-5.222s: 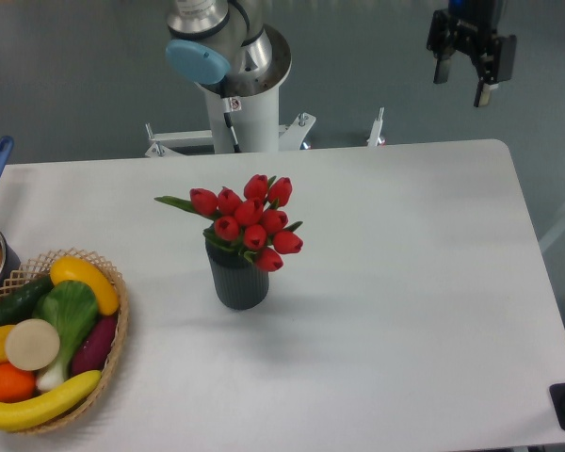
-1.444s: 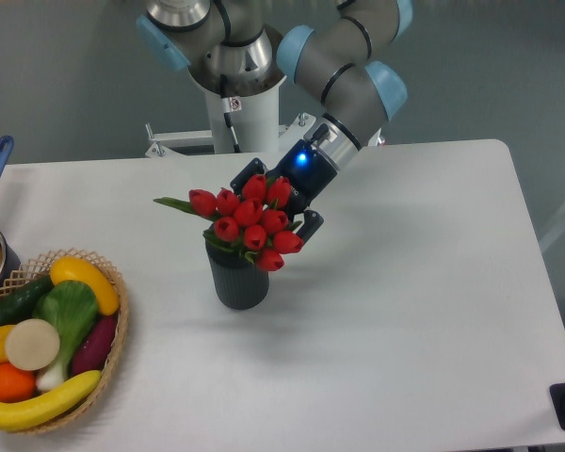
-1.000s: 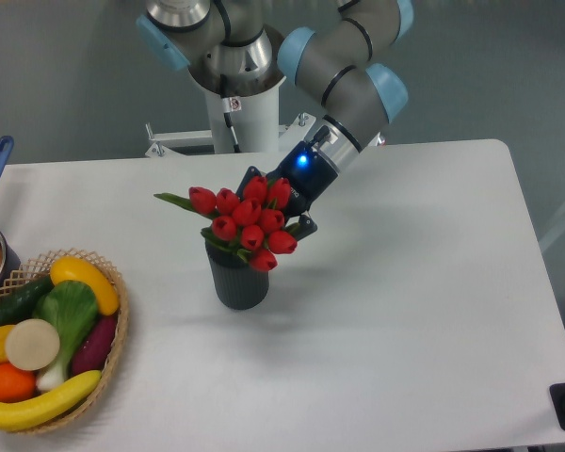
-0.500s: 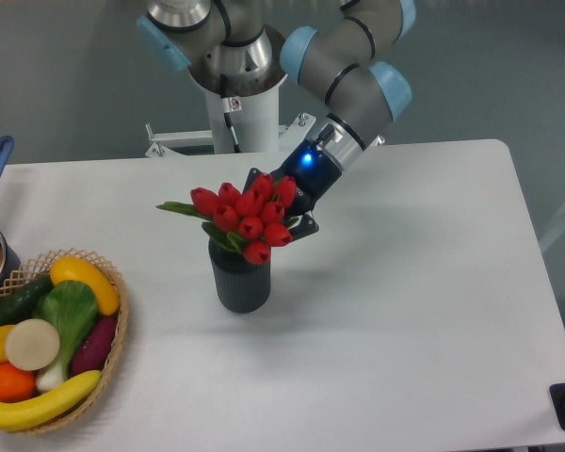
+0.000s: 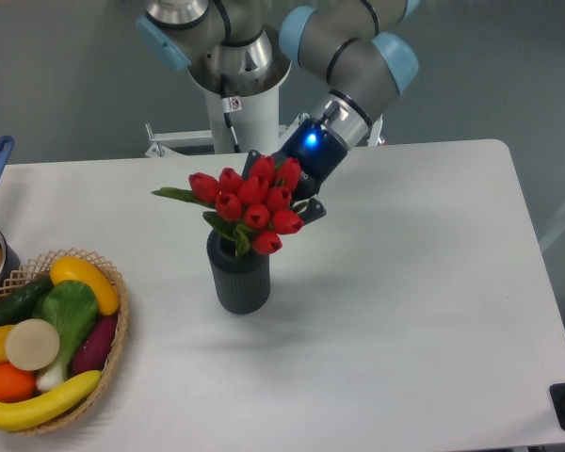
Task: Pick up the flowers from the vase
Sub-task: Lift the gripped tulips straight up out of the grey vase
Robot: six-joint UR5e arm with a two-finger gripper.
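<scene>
1. I work in a robotics lab: my arm's base is bolted behind a plain white desk.
2. Grey bare floor surrounds it.
3. Plastic vegetables fill a woven basket.

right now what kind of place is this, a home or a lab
Most likely a robotics lab or test cell, not a home: a bare white table, an arm pedestal bolted behind it, and staged props, namely red flowers in a vase and a basket of toy-like vegetables.
</scene>
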